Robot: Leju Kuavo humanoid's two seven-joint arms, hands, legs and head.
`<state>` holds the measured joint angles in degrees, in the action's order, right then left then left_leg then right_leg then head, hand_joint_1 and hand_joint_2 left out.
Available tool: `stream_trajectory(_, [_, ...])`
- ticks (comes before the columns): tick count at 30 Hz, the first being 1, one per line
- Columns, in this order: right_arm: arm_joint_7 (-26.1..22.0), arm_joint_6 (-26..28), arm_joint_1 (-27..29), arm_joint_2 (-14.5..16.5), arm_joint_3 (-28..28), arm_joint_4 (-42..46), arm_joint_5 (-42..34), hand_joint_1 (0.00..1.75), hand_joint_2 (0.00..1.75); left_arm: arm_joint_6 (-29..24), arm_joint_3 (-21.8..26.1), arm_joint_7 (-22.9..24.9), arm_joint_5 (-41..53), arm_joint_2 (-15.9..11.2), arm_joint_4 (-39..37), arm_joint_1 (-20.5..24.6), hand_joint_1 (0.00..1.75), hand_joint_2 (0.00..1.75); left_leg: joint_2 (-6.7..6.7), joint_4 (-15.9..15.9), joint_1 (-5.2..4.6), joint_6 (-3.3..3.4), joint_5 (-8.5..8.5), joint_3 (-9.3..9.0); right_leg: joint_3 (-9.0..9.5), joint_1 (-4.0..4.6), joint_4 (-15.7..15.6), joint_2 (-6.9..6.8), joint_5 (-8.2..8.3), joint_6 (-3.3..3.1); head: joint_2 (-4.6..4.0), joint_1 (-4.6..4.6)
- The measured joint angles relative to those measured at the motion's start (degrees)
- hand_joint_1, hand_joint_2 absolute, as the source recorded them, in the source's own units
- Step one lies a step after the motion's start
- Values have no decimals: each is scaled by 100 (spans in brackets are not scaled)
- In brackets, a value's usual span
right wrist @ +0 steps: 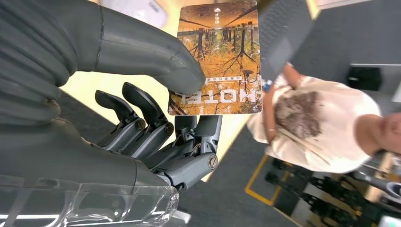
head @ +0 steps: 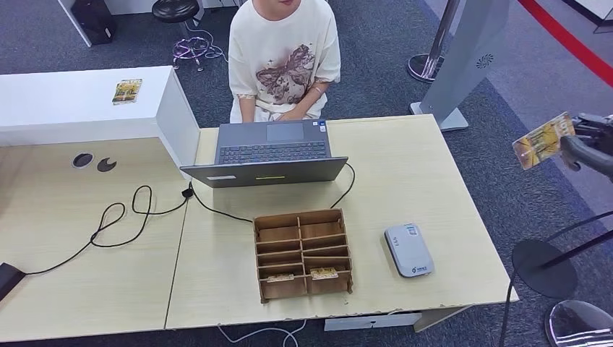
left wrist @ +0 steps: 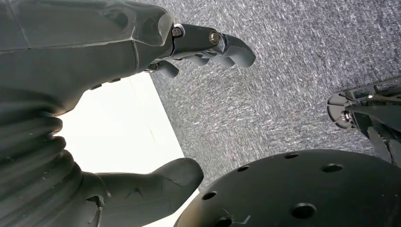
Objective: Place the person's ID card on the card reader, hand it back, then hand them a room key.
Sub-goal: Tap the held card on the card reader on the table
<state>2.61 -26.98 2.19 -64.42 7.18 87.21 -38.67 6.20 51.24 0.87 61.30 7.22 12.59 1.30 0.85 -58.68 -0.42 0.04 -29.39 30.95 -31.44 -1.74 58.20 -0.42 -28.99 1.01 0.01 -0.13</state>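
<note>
A: Starting at the left, what's there?
B: A white counter (head: 79, 101) with a card (head: 127, 91) lying on it, its print too small to read. Below it a black cable (head: 123, 217) loops over the desk (head: 434, 181), and a dark object at the desk's left edge is cut off.

A: And the left hand (left wrist: 142, 94)?
B: Seen from its wrist camera, hanging over grey carpet. The fingers (left wrist: 227, 45) are apart from the thumb with nothing between them, so it is released.

A: The middle?
B: A laptop (head: 271, 152), with a person (head: 283, 58) seated behind it, head cut off at the top edge. In front stands a wooden tray (head: 302, 253); two cards lie in its nearest compartments, mostly hidden by the dividers.

A: Further right?
B: The reader (head: 408, 250) lies flat on the desk, nothing on it.

A: The right hand (head: 585, 141)?
B: At the far right edge, partly cut off, out past the desk. It grasps the key (head: 543, 140). In its wrist view the thumb presses the key (right wrist: 217, 52) against the fingers (right wrist: 198, 130), and the word HOTEL shows upside down.
</note>
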Motion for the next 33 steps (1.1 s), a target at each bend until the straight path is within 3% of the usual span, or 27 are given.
stream_trajectory(5, [122,49,913,-246,606,380,-51,175,175,2,93,0,87,3,-2,8,0,175,-4,0,2,0,0,1,-1,1,0,4,0,0,1,0])
stream_trajectory(11, [243,170,1466,-324,845,625,24,175,175,13,127,0,154,3,-2,11,0,175,-6,0,2,0,0,0,-1,1,-1,5,0,0,0,-2])
stream_trajectory(23, [282,401,1664,-360,474,675,351,175,175,101,199,0,291,5,-2,19,0,175,-8,-1,3,0,0,-1,-2,2,-1,8,1,0,2,-1])
stream_trajectory(33, [267,393,1482,-358,-42,636,519,175,175,132,212,-5,372,5,-2,26,0,175,-13,-1,3,0,0,-2,-2,2,0,12,1,0,2,-1])
